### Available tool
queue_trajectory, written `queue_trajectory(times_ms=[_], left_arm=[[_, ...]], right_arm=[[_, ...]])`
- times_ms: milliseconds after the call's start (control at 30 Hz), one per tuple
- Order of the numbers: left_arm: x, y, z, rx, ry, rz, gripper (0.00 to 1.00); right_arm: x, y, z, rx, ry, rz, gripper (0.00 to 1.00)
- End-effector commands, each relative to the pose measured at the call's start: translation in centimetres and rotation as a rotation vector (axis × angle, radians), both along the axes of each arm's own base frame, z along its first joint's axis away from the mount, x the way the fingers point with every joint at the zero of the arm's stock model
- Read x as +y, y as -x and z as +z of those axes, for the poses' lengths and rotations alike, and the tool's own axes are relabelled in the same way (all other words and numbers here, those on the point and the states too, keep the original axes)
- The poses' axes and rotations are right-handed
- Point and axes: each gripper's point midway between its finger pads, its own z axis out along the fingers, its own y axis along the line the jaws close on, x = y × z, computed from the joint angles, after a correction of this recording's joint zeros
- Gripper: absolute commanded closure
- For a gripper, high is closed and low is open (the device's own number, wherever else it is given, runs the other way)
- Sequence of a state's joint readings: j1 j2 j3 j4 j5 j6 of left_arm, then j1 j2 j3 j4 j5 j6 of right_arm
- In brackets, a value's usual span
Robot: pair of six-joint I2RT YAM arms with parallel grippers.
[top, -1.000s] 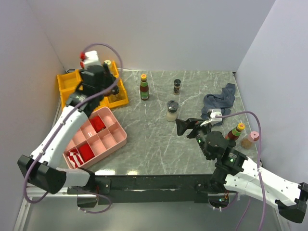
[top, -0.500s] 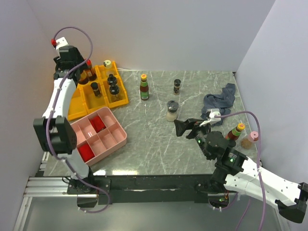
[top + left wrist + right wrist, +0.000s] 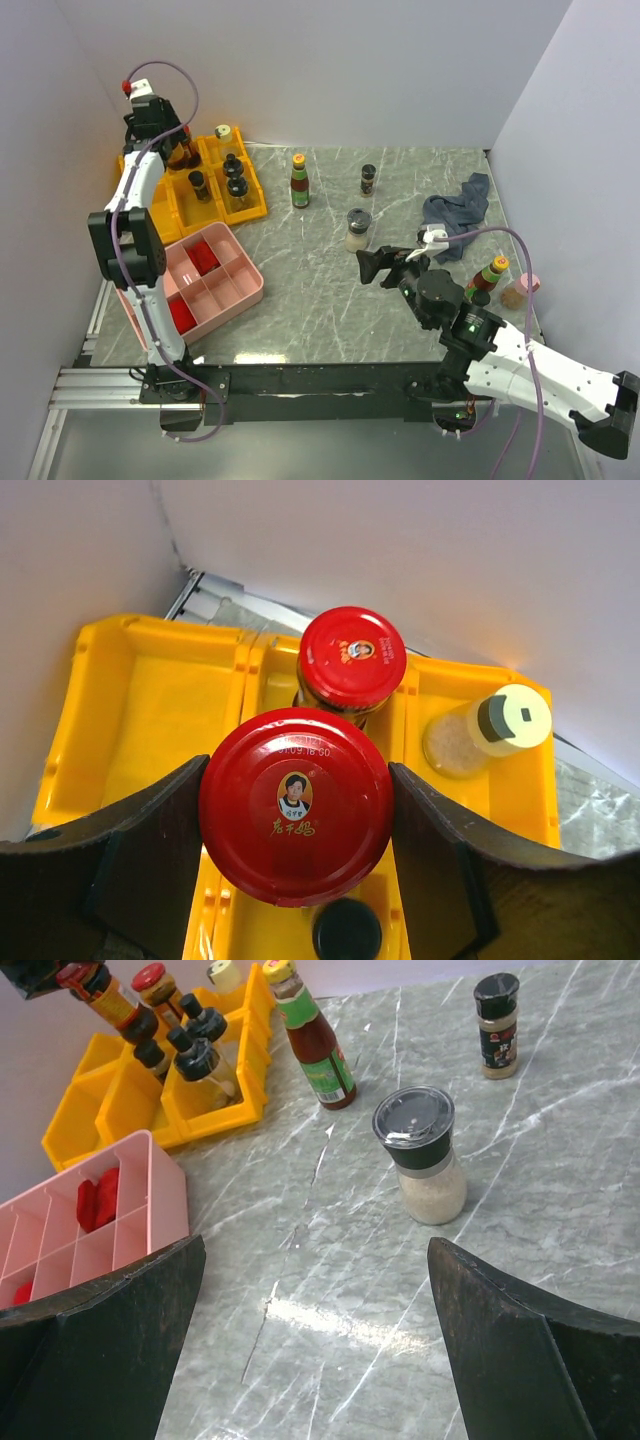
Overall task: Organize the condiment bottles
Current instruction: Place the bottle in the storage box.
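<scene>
The left gripper (image 3: 295, 810) is clamped on a red-lidded sauce jar (image 3: 295, 780) over the yellow bins (image 3: 140, 700) at the 10 o'clock corner of the worktop (image 3: 320, 290), with a second red-lidded jar (image 3: 352, 658) just beside it at 12 o'clock and a pale shaker (image 3: 488, 732) at 2 o'clock. The right gripper (image 3: 320, 1360) hangs near the worktop's middle with its jaws spread wide and empty. In its wrist view a black-capped grinder (image 3: 420, 1155) stands at 2 o'clock, a yellow-capped green-labelled bottle (image 3: 312, 1040) at 11 and a black-capped spice jar (image 3: 497, 1025) at 1, all upright and apart.
</scene>
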State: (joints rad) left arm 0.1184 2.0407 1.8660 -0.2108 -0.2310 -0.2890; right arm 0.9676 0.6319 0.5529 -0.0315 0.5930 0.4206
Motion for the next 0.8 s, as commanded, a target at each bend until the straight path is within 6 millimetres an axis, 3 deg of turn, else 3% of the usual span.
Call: queue_trajectory(times_ms=[0, 767], left_arm=[[-0.1, -2.7, 10.9, -0.321, -0.093, -0.049, 0.99], [-0.6, -6.0, 1.1, -0.208, -0.057, -0.111, 0.98]], right_arm=[[0.2, -0.6, 1.3, -0.036, -0.025, -0.011, 0.0], [0.0, -0.8, 1.0, -0.033, -0.011, -0.026, 0.0]])
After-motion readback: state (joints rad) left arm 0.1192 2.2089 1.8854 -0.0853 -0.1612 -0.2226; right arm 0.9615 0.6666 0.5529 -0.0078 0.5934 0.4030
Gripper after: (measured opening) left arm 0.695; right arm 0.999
